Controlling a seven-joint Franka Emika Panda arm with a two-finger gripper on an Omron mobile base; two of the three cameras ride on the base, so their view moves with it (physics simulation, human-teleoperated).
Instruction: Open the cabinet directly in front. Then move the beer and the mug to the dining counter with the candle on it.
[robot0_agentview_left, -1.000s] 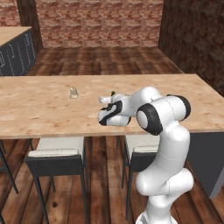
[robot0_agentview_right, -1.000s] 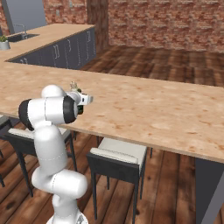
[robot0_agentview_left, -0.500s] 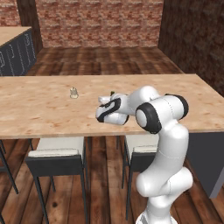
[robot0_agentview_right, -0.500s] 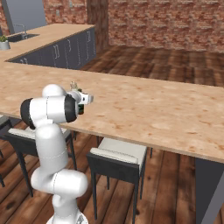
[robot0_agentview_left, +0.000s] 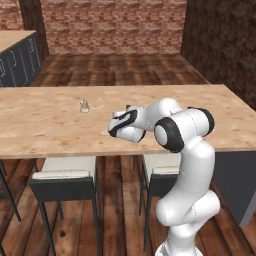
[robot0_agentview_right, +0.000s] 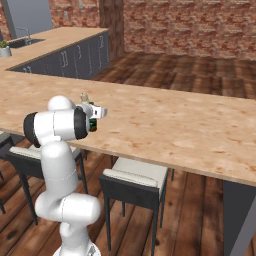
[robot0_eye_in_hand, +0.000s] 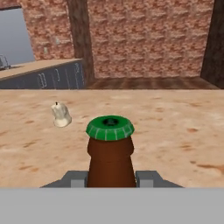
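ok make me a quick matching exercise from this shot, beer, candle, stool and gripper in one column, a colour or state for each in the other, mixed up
Things:
1. beer
2. candle
3. stool
4. gripper

Colour or state:
A. pale, standing on the counter
B. brown glass with a green cap
C. shut on the bottle's neck
D. under the counter's edge, pale seat on a dark frame

Pairs: 1-B, 2-A, 3-D, 4-C

My arm rises from the lower right of the left base view, bends at a dark elbow joint and reaches leftward toward mid-frame. My gripper (robot0_agentview_left: 120, 126) lies level there, wrist horizontal. In the hand view my jaws stand at bottom centre, closed on either side of the beer (robot0_eye_in_hand: 110, 156), upright between them.
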